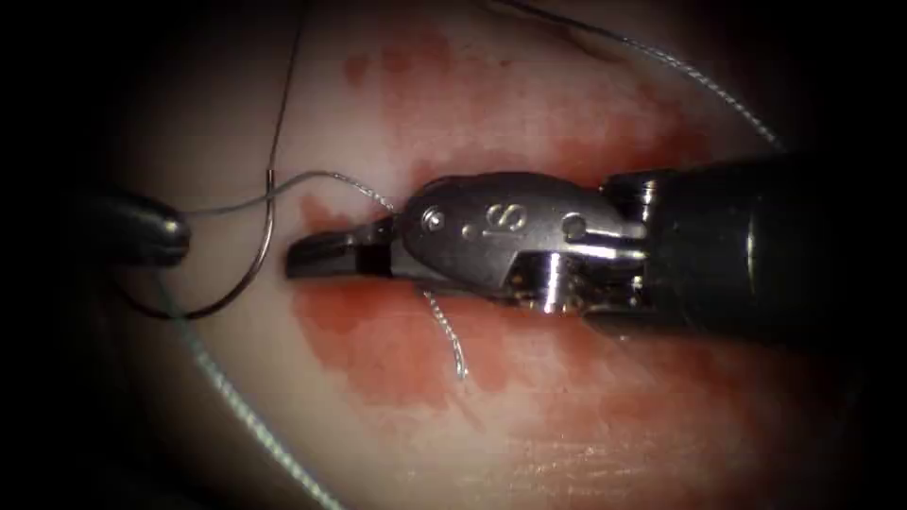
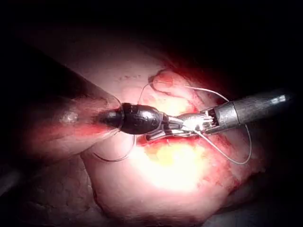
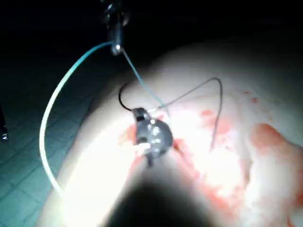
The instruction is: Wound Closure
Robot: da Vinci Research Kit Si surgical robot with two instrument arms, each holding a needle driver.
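While beside right claw, needle.

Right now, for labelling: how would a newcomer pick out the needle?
Find the right tool lying across the tissue. Just left of its tip, the needle is a thin hook curving toward the left tool. Unlike the paler, wandering thread, it is one smooth dark arc.

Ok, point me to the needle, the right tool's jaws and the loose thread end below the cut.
needle [image 1: 263,253]: endoscope view, mid curve, left of the cut.
right tool [image 1: 326,255]: endoscope view, its dark jaw tips.
thread end [image 1: 453,345]: endoscope view, its free tail on the red fluid.
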